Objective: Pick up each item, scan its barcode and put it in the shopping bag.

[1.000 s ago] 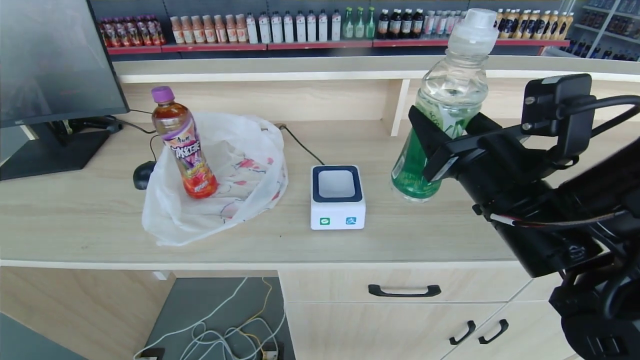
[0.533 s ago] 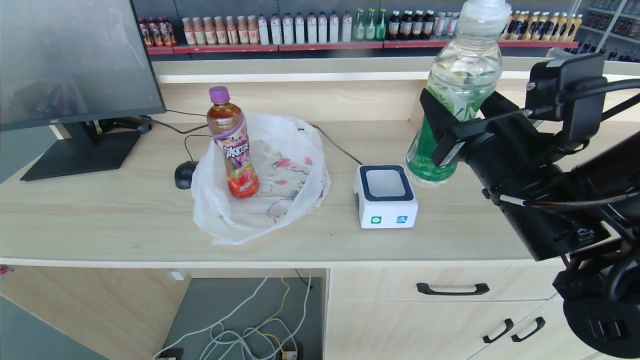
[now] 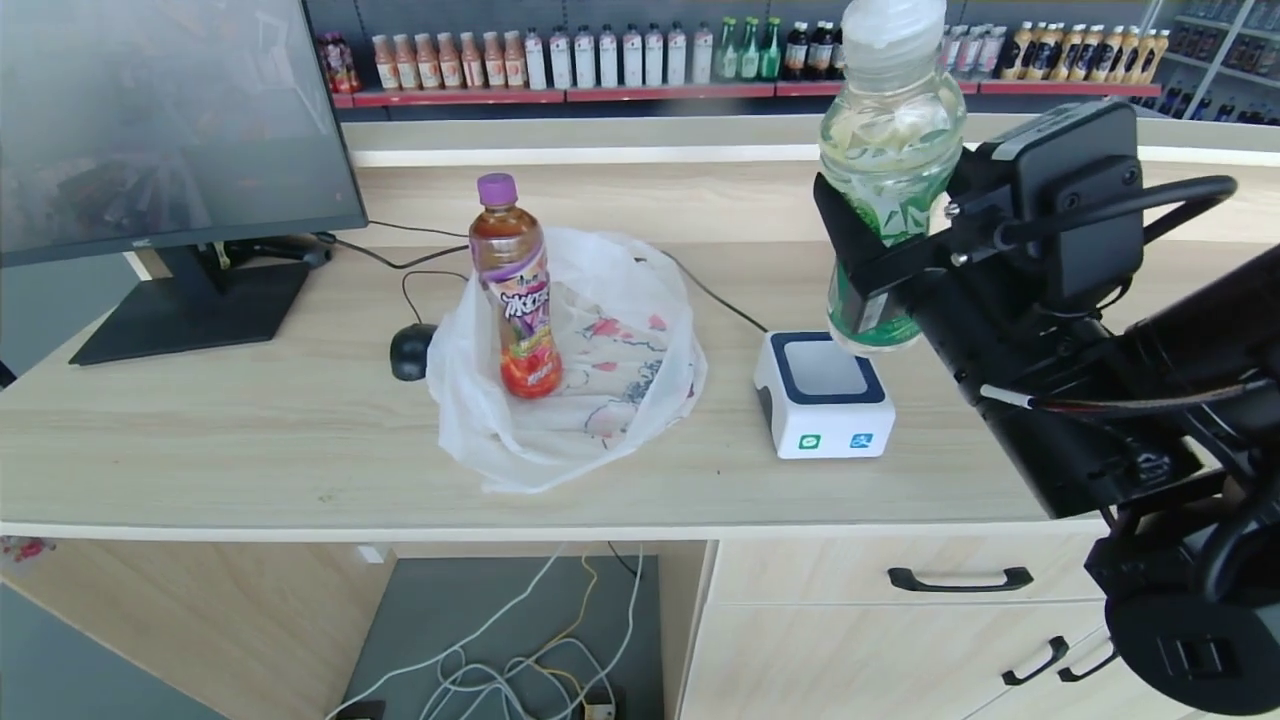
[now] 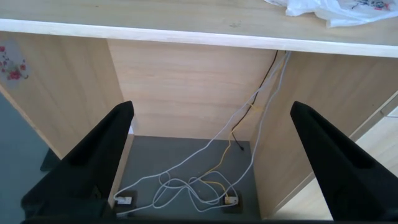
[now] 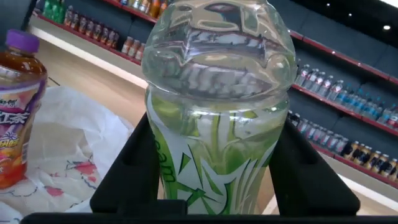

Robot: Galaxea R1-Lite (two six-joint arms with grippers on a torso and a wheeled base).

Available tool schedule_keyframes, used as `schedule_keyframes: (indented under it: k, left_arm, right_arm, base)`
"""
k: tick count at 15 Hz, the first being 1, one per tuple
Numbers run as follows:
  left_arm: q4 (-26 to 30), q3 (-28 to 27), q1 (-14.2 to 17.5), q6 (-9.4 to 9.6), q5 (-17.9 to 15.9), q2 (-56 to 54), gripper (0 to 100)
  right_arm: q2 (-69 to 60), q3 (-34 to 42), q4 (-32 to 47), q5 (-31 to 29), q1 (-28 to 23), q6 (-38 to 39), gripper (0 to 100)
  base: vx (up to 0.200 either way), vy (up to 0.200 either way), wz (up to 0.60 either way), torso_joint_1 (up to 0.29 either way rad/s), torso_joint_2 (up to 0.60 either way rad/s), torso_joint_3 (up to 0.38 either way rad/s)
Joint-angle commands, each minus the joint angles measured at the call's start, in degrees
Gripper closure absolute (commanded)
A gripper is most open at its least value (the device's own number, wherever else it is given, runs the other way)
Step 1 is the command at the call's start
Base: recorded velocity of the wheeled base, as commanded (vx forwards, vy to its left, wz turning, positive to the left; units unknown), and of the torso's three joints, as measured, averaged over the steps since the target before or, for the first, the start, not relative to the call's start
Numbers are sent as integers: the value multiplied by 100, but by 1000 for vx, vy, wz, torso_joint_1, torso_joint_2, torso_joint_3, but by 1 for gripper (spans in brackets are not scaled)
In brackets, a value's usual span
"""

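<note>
My right gripper (image 3: 880,250) is shut on a clear bottle with a green label (image 3: 888,170), held upright in the air just above the far edge of the white barcode scanner (image 3: 826,395). In the right wrist view that bottle (image 5: 217,112) stands between the black fingers (image 5: 127,168). A tea bottle with a purple cap (image 3: 512,288) stands inside the white plastic shopping bag (image 3: 620,390) on the counter, left of the scanner; it shows too in the right wrist view (image 5: 18,106). My left gripper (image 4: 211,155) hangs open in front of the counter's front edge, facing the knee space.
A monitor (image 3: 170,120) on its stand sits at the counter's back left, with a black mouse (image 3: 410,352) beside the bag. Cables (image 4: 205,180) lie on the floor under the counter (image 3: 200,430). Drawers with black handles (image 3: 958,580) are below on the right. Shelves of bottles (image 3: 620,55) line the back.
The head camera has swung, so the whole scene slid to the right in the picture. My right gripper has carried the green-label bottle left, closer to and over the scanner.
</note>
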Motion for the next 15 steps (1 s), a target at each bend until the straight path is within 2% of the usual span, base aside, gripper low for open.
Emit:
schedule_keyframes:
  k: [1, 8, 12, 15]
  left_arm:
    - [1, 0, -1, -1, 1, -2, 0]
    - [1, 0, -1, -1, 1, -2, 0]
    - [1, 0, -1, -1, 1, -2, 0]
    - [1, 0, -1, -1, 1, -2, 0]
  right_arm:
    - [24, 1, -4, 3, -2, -100, 100]
    - [6, 370, -22, 855, -125, -803, 100]
    - [-99, 634, -13, 1549, -257, -1541, 100]
    - [-91, 660, 14, 2376, -670, -1954, 100]
  base:
    - [0, 0, 0, 0, 0, 0]
    - [0, 0, 0, 0, 0, 0]
    - [0, 0, 0, 0, 0, 0]
    - [0, 0, 0, 0, 0, 0]
